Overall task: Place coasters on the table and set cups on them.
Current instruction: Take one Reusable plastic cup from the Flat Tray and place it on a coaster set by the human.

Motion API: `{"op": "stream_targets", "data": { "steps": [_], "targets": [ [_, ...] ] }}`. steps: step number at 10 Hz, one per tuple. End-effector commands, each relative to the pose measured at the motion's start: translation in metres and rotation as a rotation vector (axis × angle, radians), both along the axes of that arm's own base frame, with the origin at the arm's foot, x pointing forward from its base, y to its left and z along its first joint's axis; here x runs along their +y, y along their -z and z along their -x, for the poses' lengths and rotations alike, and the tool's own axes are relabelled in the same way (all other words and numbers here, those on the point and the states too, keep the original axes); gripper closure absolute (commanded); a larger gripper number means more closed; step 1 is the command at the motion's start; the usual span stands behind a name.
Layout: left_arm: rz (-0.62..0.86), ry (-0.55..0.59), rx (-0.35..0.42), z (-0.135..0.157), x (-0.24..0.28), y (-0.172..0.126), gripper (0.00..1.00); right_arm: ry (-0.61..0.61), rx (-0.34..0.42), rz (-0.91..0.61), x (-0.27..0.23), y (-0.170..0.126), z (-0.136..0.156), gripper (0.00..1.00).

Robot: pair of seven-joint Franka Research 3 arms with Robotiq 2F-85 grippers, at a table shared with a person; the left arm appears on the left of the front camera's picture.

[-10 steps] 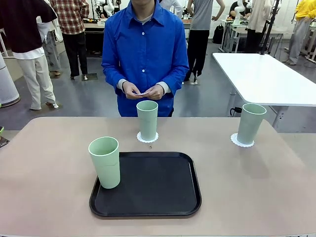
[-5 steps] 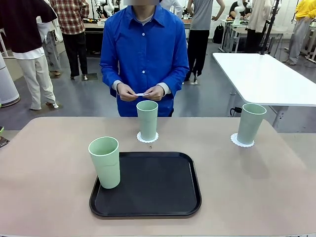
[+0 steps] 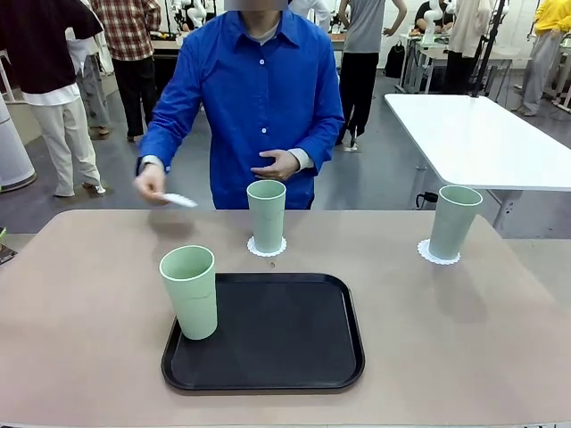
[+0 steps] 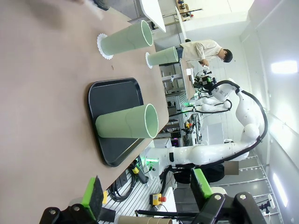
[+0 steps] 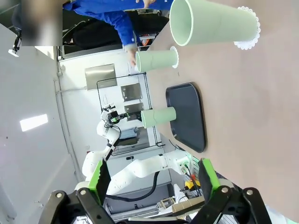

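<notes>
Across the table, at the far side, a person [image 3: 259, 89] in a blue shirt stands with one arm stretched out to the left. The outstretched hand [image 3: 150, 185] is low, just above the far edge of the table [image 3: 89, 294]. Its fingers pinch the held coaster [image 3: 179, 200], a thin white disc that sticks out flat to the right. The held coaster hangs in the air and does not touch the table. The other hand [image 3: 279, 165] is curled in front of the person's belly, just behind the middle cup [image 3: 266, 217]. The middle cup stands upright on the middle coaster [image 3: 267, 249] near the far edge, and the held coaster is off to its left. Far to the right, the right cup [image 3: 454, 222] stands upright on the right coaster [image 3: 438, 257]. The third cup [image 3: 189, 292] stands upright on the left part of the black tray [image 3: 285, 339], which lies on the near middle of the table. At the near side, the left gripper [image 4: 147, 189] has its two fingers spread wide with nothing between them, and the third cup is ahead of it, well apart. The right gripper [image 5: 152, 177] is spread wide too and holds nothing, and the right cup is the closest cup ahead of it, well apart.
</notes>
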State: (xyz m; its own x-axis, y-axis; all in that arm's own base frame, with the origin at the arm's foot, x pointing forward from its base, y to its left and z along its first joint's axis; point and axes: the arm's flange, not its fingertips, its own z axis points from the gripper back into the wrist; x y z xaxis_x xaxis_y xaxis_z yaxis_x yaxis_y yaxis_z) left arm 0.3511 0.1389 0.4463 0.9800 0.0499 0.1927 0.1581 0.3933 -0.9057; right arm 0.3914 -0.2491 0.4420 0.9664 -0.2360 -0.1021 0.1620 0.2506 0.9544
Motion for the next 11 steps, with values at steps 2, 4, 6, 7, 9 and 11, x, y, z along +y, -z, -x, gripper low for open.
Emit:
{"op": "stream_targets", "data": {
  "steps": [2,4,6,7,9,11],
  "targets": [
    [0.012,0.001,-0.010,0.0017,-0.0003,-0.0009,0.00,0.001,-0.004,-0.004,0.0019,-0.0013,0.0030,0.00],
    [0.012,0.001,-0.010,0.0017,-0.0003,-0.0009,0.00,0.001,-0.004,-0.004,0.0019,-0.0013,0.0030,0.00],
    [0.012,0.001,-0.010,0.0017,-0.0003,-0.0009,0.00,0.001,-0.004,-0.004,0.0019,-0.0013,0.0030,0.00],
    [0.012,0.001,-0.010,0.0017,-0.0003,-0.0009,0.00,0.001,-0.004,-0.004,0.0019,-0.0013,0.0030,0.00],
    [0.012,0.001,-0.010,0.0017,-0.0003,-0.0009,0.00,0.001,-0.004,-0.004,0.0019,-0.0013,0.0030,0.00],
    [0.012,0.001,-0.010,0.0017,-0.0003,-0.0009,0.00,0.001,-0.004,-0.004,0.0019,-0.0013,0.0030,0.00]
  ]
}}
